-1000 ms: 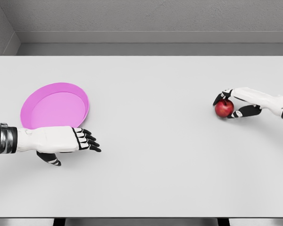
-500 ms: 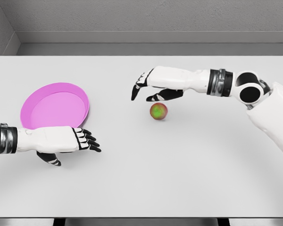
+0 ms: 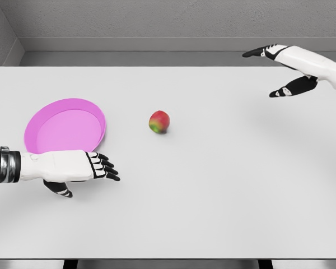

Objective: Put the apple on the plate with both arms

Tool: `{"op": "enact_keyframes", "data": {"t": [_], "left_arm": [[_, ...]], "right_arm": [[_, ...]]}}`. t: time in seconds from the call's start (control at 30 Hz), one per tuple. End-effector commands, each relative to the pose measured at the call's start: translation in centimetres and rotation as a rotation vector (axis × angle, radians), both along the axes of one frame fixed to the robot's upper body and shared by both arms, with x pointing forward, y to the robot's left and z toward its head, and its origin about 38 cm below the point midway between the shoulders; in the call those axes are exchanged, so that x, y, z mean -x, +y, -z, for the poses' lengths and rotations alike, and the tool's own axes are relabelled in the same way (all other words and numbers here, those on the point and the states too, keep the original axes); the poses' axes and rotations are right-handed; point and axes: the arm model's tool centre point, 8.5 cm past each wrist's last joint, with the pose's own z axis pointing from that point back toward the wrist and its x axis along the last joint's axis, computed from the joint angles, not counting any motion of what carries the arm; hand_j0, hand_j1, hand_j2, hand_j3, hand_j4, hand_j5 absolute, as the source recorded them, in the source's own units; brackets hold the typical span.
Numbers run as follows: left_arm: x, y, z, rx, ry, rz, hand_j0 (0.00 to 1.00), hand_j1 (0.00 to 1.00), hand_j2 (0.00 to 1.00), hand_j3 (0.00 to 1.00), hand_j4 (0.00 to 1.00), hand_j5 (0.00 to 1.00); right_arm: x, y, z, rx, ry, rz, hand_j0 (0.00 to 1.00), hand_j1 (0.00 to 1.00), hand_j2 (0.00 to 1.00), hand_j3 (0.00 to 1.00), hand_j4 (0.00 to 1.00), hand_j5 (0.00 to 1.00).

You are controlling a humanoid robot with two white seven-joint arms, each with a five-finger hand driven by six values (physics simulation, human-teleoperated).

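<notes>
A red and green apple (image 3: 159, 121) lies loose on the white table (image 3: 213, 185), a little right of the pink plate (image 3: 65, 126). No hand touches it. My left hand (image 3: 98, 168) rests open in front of the plate, fingers pointing right, below and left of the apple. My right hand (image 3: 266, 70) hovers open above the far right of the table, fingers spread, well away from the apple.
The table's far edge meets a grey wall (image 3: 168, 22). Its near edge runs along the bottom of the view.
The right hand carried the apple from the right side to the middle, let it go, then drew back up to the far right. The apple moved left toward the plate. The left hand stayed still.
</notes>
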Motion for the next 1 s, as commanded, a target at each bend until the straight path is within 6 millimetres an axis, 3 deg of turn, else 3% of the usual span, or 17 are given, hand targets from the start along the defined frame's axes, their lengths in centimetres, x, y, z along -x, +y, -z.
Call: {"op": "enact_keyframes", "data": {"t": [0.0, 0.1, 0.2, 0.37, 0.43, 0.47, 0.53, 0.6, 0.67, 0.7, 0.77, 0.87, 0.97], "left_arm": [[0.0, 0.0, 0.0, 0.004, 0.003, -0.003, 1.00, 1.00, 1.00, 1.00, 1.00, 1.00], [-0.8, -0.2, -1.4, 0.006, -0.034, 0.002, 1.00, 1.00, 1.00, 1.00, 1.00, 1.00], [-2.4, -1.0, -4.1, 0.026, -0.111, 0.017, 1.00, 1.00, 1.00, 1.00, 1.00, 1.00], [-4.4, -2.0, -6.4, 0.053, -0.181, 0.020, 1.00, 1.00, 1.00, 1.00, 1.00, 1.00], [-7.5, -5.0, -5.5, 0.052, -0.152, 0.046, 1.00, 1.00, 1.00, 1.00, 1.00, 1.00], [-9.8, -7.4, -4.9, 0.044, -0.128, 0.061, 1.00, 1.00, 1.00, 1.00, 1.00, 1.00], [-12.4, -10.0, -5.5, 0.067, -0.129, 0.055, 1.00, 1.00, 1.00, 1.00, 1.00, 1.00], [-12.9, -12.0, -7.2, 0.089, -0.164, 0.089, 1.00, 1.00, 1.00, 1.00, 1.00, 1.00], [-12.8, -13.6, -7.3, 0.114, -0.159, 0.113, 1.00, 1.00, 1.00, 1.00, 1.00, 1.00], [-12.5, -15.5, -7.4, 0.143, -0.155, 0.147, 1.00, 1.00, 1.00, 1.00, 1.00, 1.00], [-12.2, -17.4, -7.6, 0.173, -0.150, 0.179, 1.00, 1.00, 1.00, 1.00, 1.00, 1.00], [-13.0, -17.8, -7.7, 0.171, -0.138, 0.112, 1.00, 1.00, 1.00, 1.00, 1.00, 1.00], [-14.9, -15.8, -6.3, 0.138, -0.107, 0.021, 1.00, 1.00, 1.00, 1.00, 1.00, 1.00]], "right_arm": [[0.0, 0.0, 0.1, -0.003, 0.006, -0.001, 1.00, 1.00, 1.00, 1.00, 1.00, 1.00], [0.0, 0.0, 0.1, -0.003, 0.006, -0.001, 1.00, 1.00, 1.00, 1.00, 1.00, 1.00], [0.0, 0.0, 0.0, -0.001, 0.004, 0.000, 1.00, 1.00, 1.00, 1.00, 1.00, 1.00], [0.0, 0.3, 0.4, 0.011, 0.016, -0.009, 1.00, 1.00, 1.00, 1.00, 1.00, 1.00], [0.0, 0.3, 0.2, 0.012, 0.011, -0.008, 1.00, 1.00, 1.00, 1.00, 1.00, 1.00], [0.0, 0.3, 0.2, 0.012, 0.011, -0.008, 1.00, 1.00, 1.00, 1.00, 1.00, 1.00], [0.0, 0.3, 0.2, 0.012, 0.011, -0.008, 1.00, 1.00, 1.00, 1.00, 1.00, 1.00], [0.0, 0.3, 0.3, 0.014, 0.014, -0.009, 1.00, 1.00, 1.00, 1.00, 1.00, 1.00], [0.0, 0.2, 0.3, 0.014, 0.015, -0.007, 1.00, 1.00, 1.00, 1.00, 1.00, 1.00], [0.0, 0.2, 0.3, 0.014, 0.015, -0.007, 1.00, 1.00, 1.00, 1.00, 1.00, 1.00], [0.0, 0.2, 0.3, 0.014, 0.015, -0.007, 1.00, 1.00, 1.00, 1.00, 1.00, 1.00], [0.0, 0.2, 0.3, 0.014, 0.015, -0.007, 1.00, 1.00, 1.00, 1.00, 1.00, 1.00], [0.0, 0.2, 0.4, 0.014, 0.016, -0.007, 1.00, 1.00, 1.00, 1.00, 1.00, 1.00]]}}
